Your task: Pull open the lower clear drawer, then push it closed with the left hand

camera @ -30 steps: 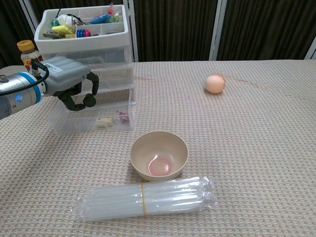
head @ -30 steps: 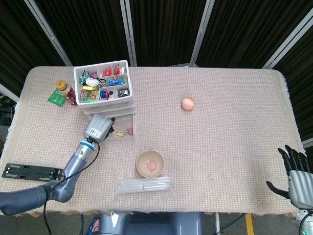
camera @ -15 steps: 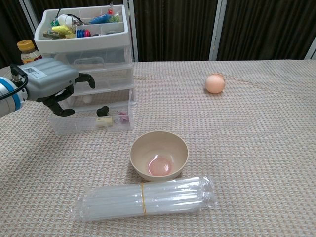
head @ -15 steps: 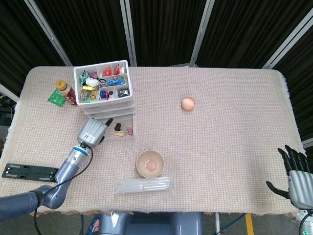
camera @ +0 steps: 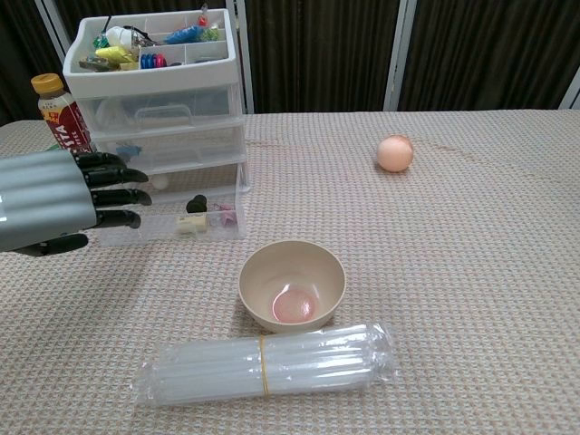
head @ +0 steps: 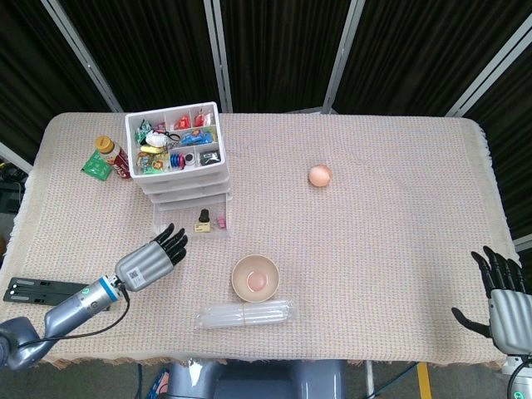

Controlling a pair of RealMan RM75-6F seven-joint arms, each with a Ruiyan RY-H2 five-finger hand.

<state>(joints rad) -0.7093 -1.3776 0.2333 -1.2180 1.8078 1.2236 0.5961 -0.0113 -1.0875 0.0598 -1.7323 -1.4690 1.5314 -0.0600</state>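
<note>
The lower clear drawer stands pulled out from the white drawer unit, with small items inside. My left hand hovers in front of the drawer, a short way off it, fingers stretched flat and pointing toward it, holding nothing. My right hand sits at the table's near right corner, fingers spread, empty.
A beige bowl and a bag of clear tubes lie near the front edge. An orange ball rests mid-table. A bottle stands left of the drawer unit.
My left hand let go of a small black item in the drawer, pulled back toward the table's near edge and straightened its fingers. The drawer stays out. The right hand has not moved.
</note>
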